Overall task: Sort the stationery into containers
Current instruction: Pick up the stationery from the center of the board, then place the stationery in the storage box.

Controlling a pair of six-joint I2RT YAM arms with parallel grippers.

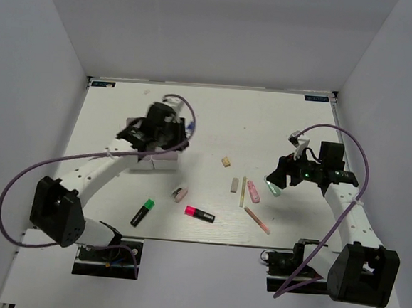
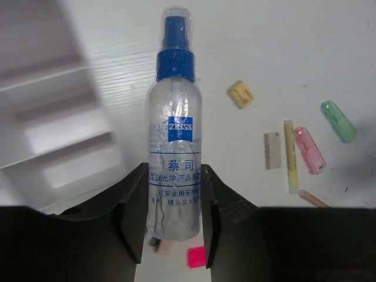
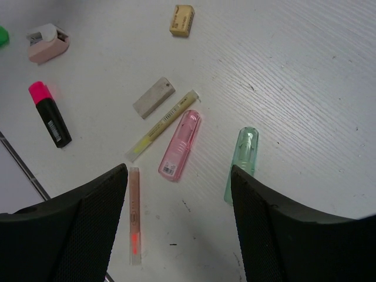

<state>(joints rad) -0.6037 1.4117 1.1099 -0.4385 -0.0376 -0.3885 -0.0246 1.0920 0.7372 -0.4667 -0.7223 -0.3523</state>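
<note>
My left gripper [image 2: 174,211] is shut on the blue-capped clear bottle [image 2: 174,135] and holds it above the table, beside the white compartment tray [image 2: 53,123]. In the top view this gripper [image 1: 162,125] hangs over the tray [image 1: 155,164]. My right gripper [image 3: 179,223] is open and empty, above bare table between a pinkish pencil [image 3: 134,214] and a green clear case [image 3: 241,163]. A pink clear case [image 3: 180,144], a yellowish pencil [image 3: 161,125], a grey eraser [image 3: 154,97] and a beige eraser [image 3: 181,20] lie just beyond it.
A pink/black highlighter [image 1: 200,213], a green/black highlighter [image 1: 142,212] and a small pink eraser-like piece [image 1: 180,194] lie near the table's front middle. White walls close off the table on three sides. The right gripper [image 1: 290,176] is at mid right.
</note>
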